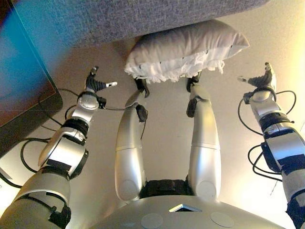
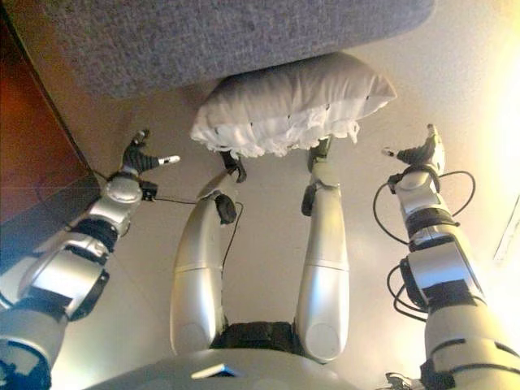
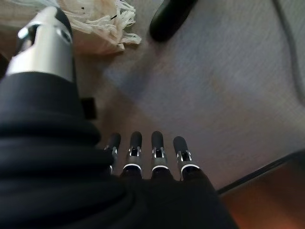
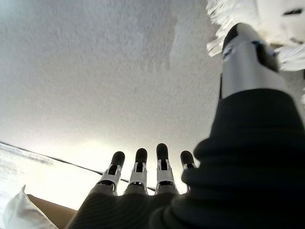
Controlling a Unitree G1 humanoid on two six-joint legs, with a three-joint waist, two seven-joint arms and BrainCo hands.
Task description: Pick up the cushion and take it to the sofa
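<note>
Left eye view looks down on a pale grey cushion (image 1: 187,51) lying on the floor (image 1: 167,138) right against the lower edge of the grey sofa (image 1: 119,19), its white frilled fringe turned toward the robot. Part of its far side is tucked under or against the sofa's front; which of the two I cannot tell.

From its plump, sagging shape the cushion is probably light and soft, with cloth that gives under pressure and does not slip. It should not break, though the loose fringe could tear or snag if pulled alone. My judgement is that the safest hold is on the two short ends, with one hand pressing in from each side so the filling bunches between the palms, rather than a pinch on the frill.

Neither hand touches it. The left hand (image 1: 95,84) hangs above the floor to the cushion's left, apart from the fringe, and the right hand (image 1: 261,79) hangs off the cushion's right end, also clear of it. The cushion lies between the two hands and a little farther from the robot than either.

In the left wrist view the fingers (image 3: 158,148) run straight, side by side in a row, with the thumb (image 3: 45,43) held apart and nothing between them; the fringe shows just past the thumb. The right wrist view shows the same: fingers (image 4: 139,164) straight and empty, thumb (image 4: 248,57) apart, fringe beyond it.
</note>
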